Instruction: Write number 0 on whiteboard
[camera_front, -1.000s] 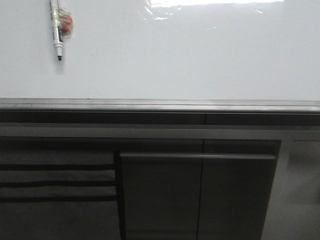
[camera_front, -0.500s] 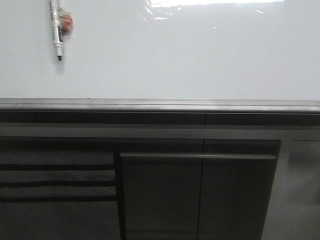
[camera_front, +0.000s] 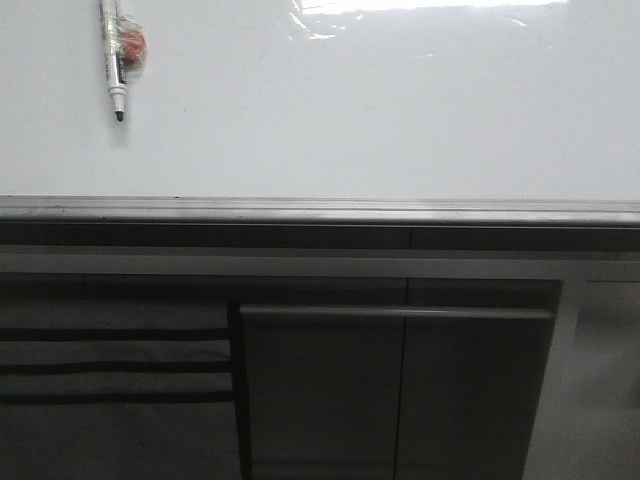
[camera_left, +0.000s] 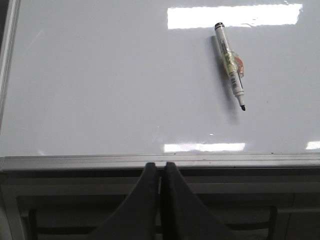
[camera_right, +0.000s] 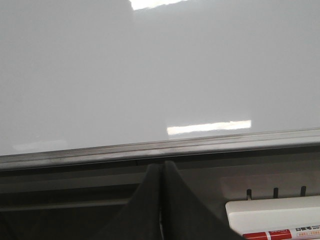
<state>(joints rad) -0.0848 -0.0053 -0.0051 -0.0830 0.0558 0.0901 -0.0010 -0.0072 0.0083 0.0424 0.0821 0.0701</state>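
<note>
The whiteboard (camera_front: 360, 110) fills the far half of the front view, glossy and blank, with a grey rail (camera_front: 320, 210) along its near edge. No number 0 shows on it. A white marker (camera_front: 112, 60) lies at the board's far left, black tip toward me, with a small orange-red thing beside it. The left wrist view shows the same marker (camera_left: 230, 65) on the whiteboard (camera_left: 110, 80). My left gripper (camera_left: 160, 165) is shut and empty, short of the rail. My right gripper (camera_right: 160, 164) is shut and empty too, below the whiteboard (camera_right: 150, 65) rail. Neither gripper appears in the front view.
Dark grey cabinet panels (camera_front: 400, 390) with horizontal slots (camera_front: 115, 365) lie in front of the board. A white box (camera_right: 275, 217) with a red-labelled item sits near my right gripper.
</note>
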